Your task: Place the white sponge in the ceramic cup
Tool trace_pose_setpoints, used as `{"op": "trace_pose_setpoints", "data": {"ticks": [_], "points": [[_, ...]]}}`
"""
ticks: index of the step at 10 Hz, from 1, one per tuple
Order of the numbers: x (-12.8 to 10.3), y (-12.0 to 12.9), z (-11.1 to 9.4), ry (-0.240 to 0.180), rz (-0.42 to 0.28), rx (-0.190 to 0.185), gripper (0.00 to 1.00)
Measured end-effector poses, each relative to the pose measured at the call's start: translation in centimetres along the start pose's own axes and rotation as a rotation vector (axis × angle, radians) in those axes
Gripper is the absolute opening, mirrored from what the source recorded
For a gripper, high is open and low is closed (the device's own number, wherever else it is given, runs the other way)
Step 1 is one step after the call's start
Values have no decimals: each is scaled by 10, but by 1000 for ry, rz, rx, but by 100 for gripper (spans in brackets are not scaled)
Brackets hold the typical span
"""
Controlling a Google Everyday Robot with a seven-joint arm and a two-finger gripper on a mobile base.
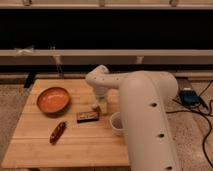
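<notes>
The white sponge [96, 106] lies on the wooden table [75, 145], just right of centre, with only a small pale part of it showing. My gripper [102, 104] hangs straight down from the white arm and sits right on or around the sponge, hiding most of it. The ceramic cup [117, 123] stands upright a short way to the front right of the sponge, partly behind the bulky arm link.
A wide orange bowl [53, 99] sits at the table's left. A dark brown bar [87, 116] lies just in front of the sponge. A reddish-brown oblong item [57, 132] lies at the front left. A dark wall with rails runs behind the table. Cables and a blue box [190, 96] lie on the floor at right.
</notes>
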Motion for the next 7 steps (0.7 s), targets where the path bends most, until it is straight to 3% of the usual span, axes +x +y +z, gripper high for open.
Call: {"op": "trace_pose_setpoints", "data": {"ticks": [3, 5, 6, 7], "points": [[1, -3, -21, -7, 7, 49, 25], [6, -2, -45, 14, 9, 133, 6], [8, -1, -54, 30, 15, 168, 1], [16, 1, -67, 67, 32, 229, 0]]}}
